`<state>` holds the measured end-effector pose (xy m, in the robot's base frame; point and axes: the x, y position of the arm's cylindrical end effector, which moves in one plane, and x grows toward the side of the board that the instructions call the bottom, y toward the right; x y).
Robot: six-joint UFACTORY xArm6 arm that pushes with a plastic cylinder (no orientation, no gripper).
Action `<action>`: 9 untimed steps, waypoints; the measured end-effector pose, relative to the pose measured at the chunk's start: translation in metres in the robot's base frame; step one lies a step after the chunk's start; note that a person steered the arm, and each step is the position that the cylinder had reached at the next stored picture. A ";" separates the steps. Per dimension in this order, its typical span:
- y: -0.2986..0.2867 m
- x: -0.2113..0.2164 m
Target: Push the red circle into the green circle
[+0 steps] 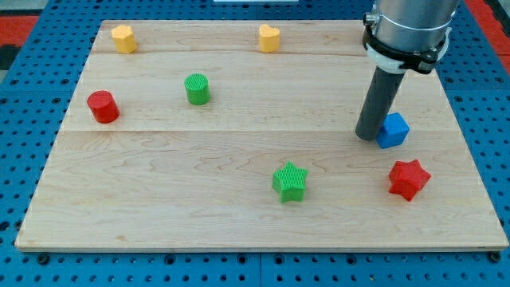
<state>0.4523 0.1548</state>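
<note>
The red circle (103, 107) stands on the wooden board at the view's left. The green circle (197, 88) stands to its right and slightly higher in the view, a clear gap between them. My tip (368, 136) is far off at the view's right, touching or nearly touching the left side of a blue block (393, 131). The rod rises from there to the arm at the top right.
A yellow block (122, 37) sits at the top left and a yellow heart-like block (269, 37) at the top middle. A green star (290, 182) lies at the lower middle, a red star (408, 178) at the lower right. The board's edge (255, 243) borders blue pegboard.
</note>
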 end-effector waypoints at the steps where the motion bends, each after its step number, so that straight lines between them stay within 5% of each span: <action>1: -0.003 -0.001; 5: -0.369 0.001; 6: -0.421 -0.015; 9: -0.382 -0.050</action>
<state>0.4021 -0.2274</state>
